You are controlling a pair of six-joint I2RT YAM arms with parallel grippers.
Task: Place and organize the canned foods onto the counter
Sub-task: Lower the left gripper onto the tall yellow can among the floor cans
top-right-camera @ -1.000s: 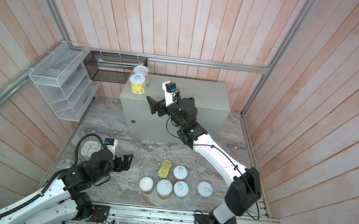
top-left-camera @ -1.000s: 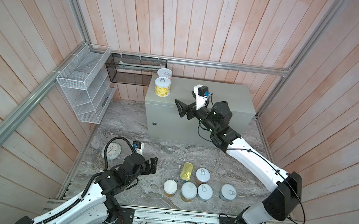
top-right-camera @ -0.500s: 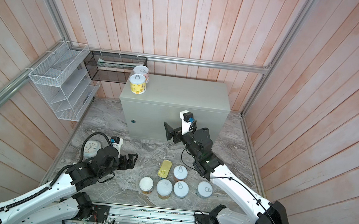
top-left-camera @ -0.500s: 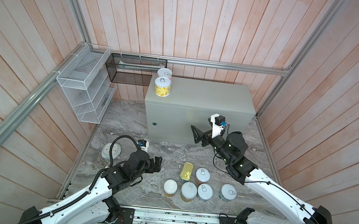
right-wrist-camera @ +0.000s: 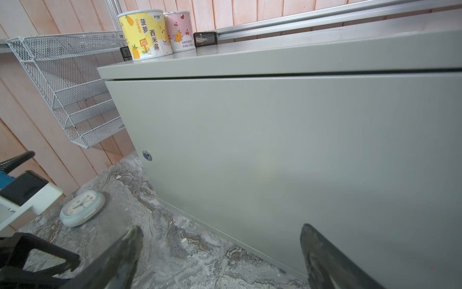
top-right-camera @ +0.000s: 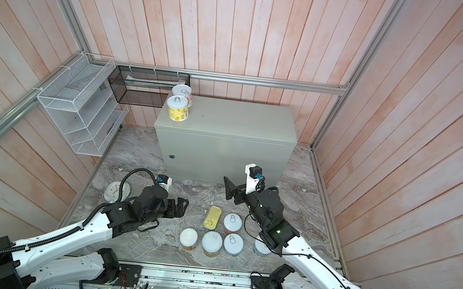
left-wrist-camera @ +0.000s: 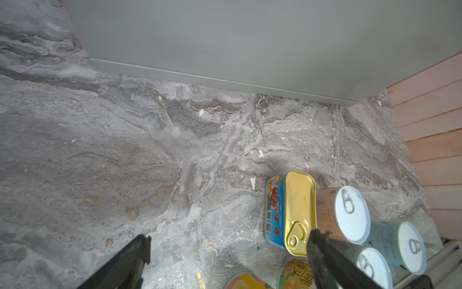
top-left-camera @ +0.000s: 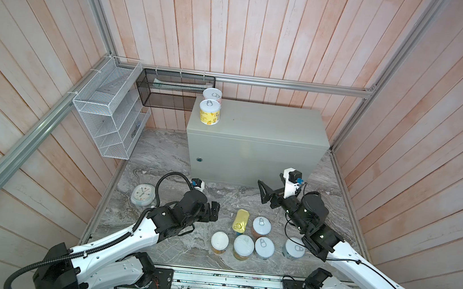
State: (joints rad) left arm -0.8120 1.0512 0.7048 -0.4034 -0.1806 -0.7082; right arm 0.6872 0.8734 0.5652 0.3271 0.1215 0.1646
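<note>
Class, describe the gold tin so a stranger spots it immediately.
Find the grey-green metal box; on the marble floor before it stands a cluster of cans. Nearest the box is the gold tin: rounded-rectangular and gold-topped, while its neighbours are round, white-lidded.

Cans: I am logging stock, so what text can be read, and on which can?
"菠萝" "西米露": on the yellow can on the counter.
"220g": on the pink can beside it; its other print is too small.
Blurred, unreadable: blue label of the gold tin.
Too small: numerals on the clock.
</note>
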